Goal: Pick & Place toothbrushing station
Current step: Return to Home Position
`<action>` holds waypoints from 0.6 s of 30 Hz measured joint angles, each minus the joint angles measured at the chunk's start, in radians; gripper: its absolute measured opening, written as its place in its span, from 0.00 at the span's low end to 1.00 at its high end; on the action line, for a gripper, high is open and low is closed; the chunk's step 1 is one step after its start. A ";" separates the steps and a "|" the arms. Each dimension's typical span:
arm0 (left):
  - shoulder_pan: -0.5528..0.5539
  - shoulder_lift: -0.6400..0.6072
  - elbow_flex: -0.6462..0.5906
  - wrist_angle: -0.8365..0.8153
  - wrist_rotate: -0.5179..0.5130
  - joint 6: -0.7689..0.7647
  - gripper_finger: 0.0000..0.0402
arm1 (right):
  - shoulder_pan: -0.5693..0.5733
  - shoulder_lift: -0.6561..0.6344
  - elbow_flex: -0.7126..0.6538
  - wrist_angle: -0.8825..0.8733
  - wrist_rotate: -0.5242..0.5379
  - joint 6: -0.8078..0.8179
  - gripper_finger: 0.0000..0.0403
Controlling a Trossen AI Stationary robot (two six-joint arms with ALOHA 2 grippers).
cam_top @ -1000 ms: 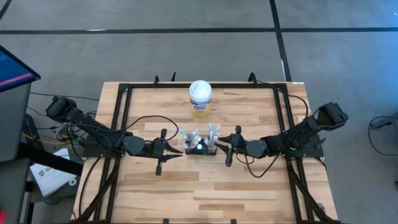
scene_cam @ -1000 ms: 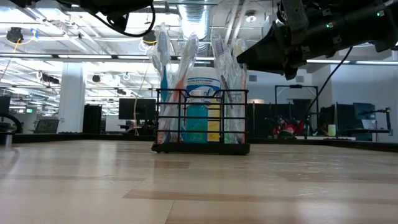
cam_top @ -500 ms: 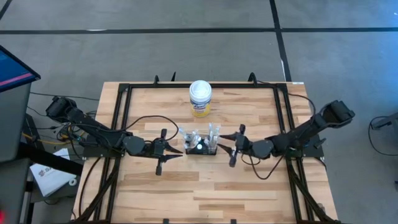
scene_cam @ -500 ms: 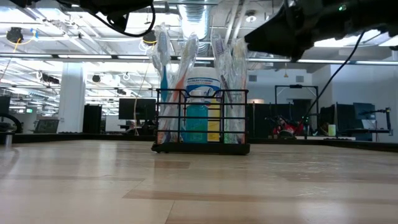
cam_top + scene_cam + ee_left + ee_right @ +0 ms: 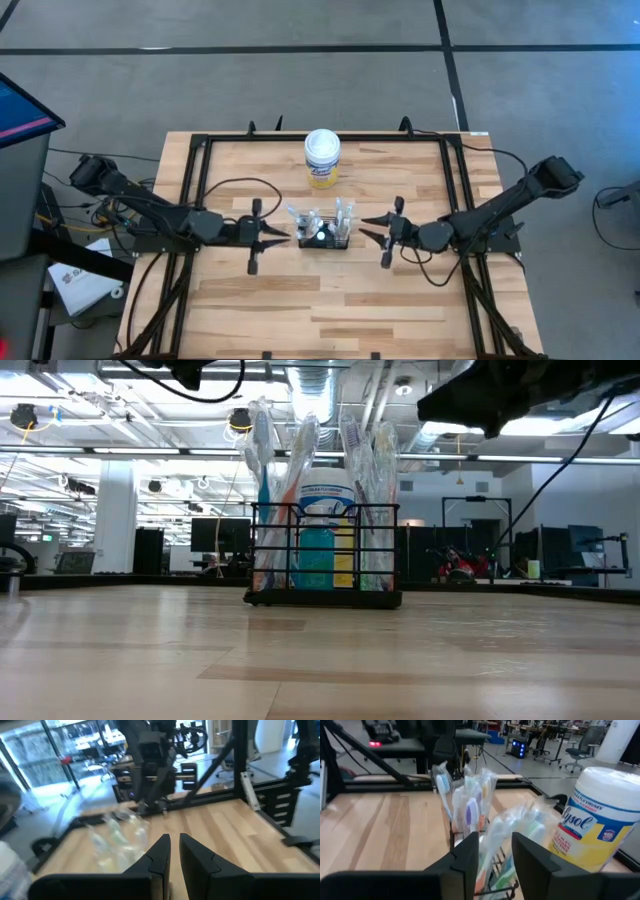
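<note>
The toothbrushing station (image 5: 322, 233), a small black wire holder with several wrapped toothbrushes standing in it, rests on its base at the middle of the wooden table; it also shows in the low view (image 5: 325, 555). My left gripper (image 5: 287, 237) is shut and empty just left of the station, pointing at it; the station shows blurred ahead of it in the left wrist view (image 5: 117, 840). My right gripper (image 5: 363, 229) is open and empty a little to the right of the station, whose toothbrushes (image 5: 470, 805) stand ahead of its fingers.
A white canister with a yellow label (image 5: 322, 158) stands behind the station toward the far edge and shows in the right wrist view (image 5: 600, 820). A black frame (image 5: 195, 200) runs along the table's left, right and far sides. Bare wood (image 5: 320, 300) lies toward the near edge.
My right gripper has drawn back from the station toward the table's right edge. My left gripper has shifted slightly toward the left edge. The station has stayed where it was.
</note>
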 joint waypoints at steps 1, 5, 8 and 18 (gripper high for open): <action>0.003 -0.013 0.000 -0.004 -0.001 0.023 0.09 | 0.002 -0.009 0.000 0.003 0.000 0.000 0.26; 0.014 -0.052 0.000 -0.005 -0.002 0.044 0.09 | 0.023 -0.043 0.000 -0.007 0.000 0.001 0.24; 0.018 -0.085 0.000 -0.006 -0.002 0.046 0.09 | 0.038 -0.059 0.000 -0.025 -0.001 0.004 0.24; 0.013 -0.125 0.000 -0.041 -0.014 0.049 0.09 | 0.056 -0.060 0.000 -0.162 -0.015 0.083 0.24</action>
